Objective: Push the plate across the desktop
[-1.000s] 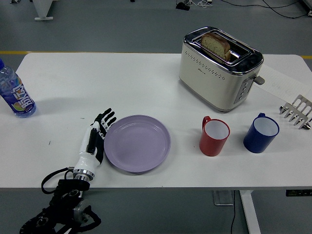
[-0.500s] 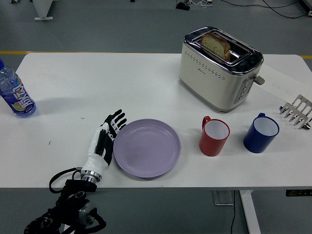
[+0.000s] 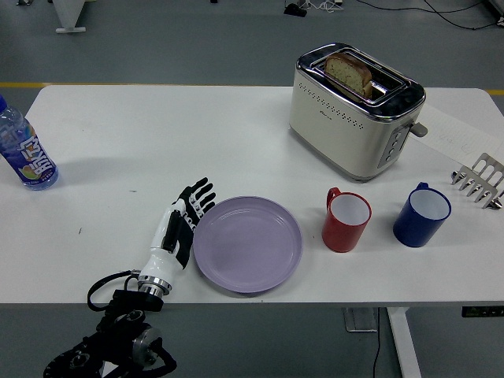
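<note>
A lavender plate (image 3: 248,243) lies flat on the white table (image 3: 157,134), near its front edge and a little left of centre. My left hand (image 3: 183,222) rests on the table against the plate's left rim, fingers straight and spread, holding nothing. The black-and-white hand points up and to the right, its forearm coming in from the lower left corner. The plate's right rim sits a short gap from a red mug (image 3: 346,220). My right arm does not show.
A blue mug (image 3: 422,215) stands right of the red one. A cream toaster (image 3: 355,110) with a bread slice sits at the back right. A metal rack (image 3: 479,181) is at the right edge, a blue bottle (image 3: 24,150) at the far left.
My left hand has slid to the right with the plate ahead of it. The plate has moved right and slightly nearer the front edge, closing in on the red mug.
</note>
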Controlling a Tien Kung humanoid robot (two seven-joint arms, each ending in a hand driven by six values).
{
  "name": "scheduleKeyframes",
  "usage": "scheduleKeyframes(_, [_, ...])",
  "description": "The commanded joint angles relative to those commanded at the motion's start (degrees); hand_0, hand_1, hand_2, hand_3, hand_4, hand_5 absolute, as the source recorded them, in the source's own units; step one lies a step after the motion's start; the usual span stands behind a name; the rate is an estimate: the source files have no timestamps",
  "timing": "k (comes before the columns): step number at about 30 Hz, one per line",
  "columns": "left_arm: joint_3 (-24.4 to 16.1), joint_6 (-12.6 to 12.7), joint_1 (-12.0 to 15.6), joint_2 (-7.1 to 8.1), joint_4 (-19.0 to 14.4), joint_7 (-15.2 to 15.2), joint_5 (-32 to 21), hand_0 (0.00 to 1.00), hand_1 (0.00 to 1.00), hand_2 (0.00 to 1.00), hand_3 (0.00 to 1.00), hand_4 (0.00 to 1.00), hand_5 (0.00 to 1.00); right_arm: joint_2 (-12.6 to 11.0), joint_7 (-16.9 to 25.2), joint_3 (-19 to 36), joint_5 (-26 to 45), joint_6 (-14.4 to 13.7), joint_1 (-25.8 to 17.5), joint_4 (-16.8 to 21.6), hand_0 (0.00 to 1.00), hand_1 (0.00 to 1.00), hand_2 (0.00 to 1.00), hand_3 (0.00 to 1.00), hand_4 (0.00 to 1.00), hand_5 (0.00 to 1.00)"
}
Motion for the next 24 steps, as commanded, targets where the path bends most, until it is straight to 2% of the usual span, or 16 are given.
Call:
scheduleKeyframes(8, [-2.6,0.5,-0.3,0.0,-0.2,0.5,1.0,0.859,0.869,0.903,0.857,0.508,0.998,0.0,0.0,-0.1,0.2,0.0,0.1,0.0,0.552,0.451,0.591,0.584,0.307,0.485])
scheduleKeyframes(10, [-4.1,0.7,-0.3,0.0,-0.4,1.2,2.1,0.85,0.853,0.882,0.827,0.508,0.998,0.0,0.0,-0.1,0.1,0.0,0.0,0.0,0.551,0.451,0.591,0.584,0.306,0.485])
scheduleKeyframes(15, [-8.7,0.0,0.1,0.0,-1.0,3.9,4.9,0.85,0.853,0.882,0.827,0.508,0.998,0.0,0.1,-0.2,0.5,-0.1,-0.1,0.0,0.551,0.451,0.591,0.584,0.306,0.485])
scheduleKeyframes(16, [-9.9,-0.3,0.3,0.0,-1.4,4.4,5.6,0.807,0.792,0.792,0.733,0.506,0.998,0.0,0.1,-0.3,0.5,-0.1,-0.1,0.0,0.551,0.452,0.591,0.584,0.307,0.484])
scheduleKeyframes(21, [-15.2,-1.8,1.0,0.12,-2.6,6.8,8.0,0.807,0.792,0.792,0.733,0.506,0.998,0.0,0.2,-0.4,0.9,-0.1,-0.3,0.1,0.551,0.452,0.591,0.584,0.307,0.484])
scheduleKeyframes(22, [-16.2,-2.4,1.2,0.63,-2.9,7.6,8.4,0.784,0.768,0.757,0.704,0.505,0.998,0.0,0.2,-0.5,1.0,-0.1,-0.3,0.1,0.552,0.452,0.591,0.583,0.306,0.484])
scheduleKeyframes(24, [-19.1,-3.6,1.7,2.1,-3.7,10.3,9.5,0.784,0.768,0.757,0.704,0.505,0.998,0.0,0.3,-0.6,1.2,-0.1,-0.4,0.1,0.552,0.452,0.591,0.583,0.306,0.484])
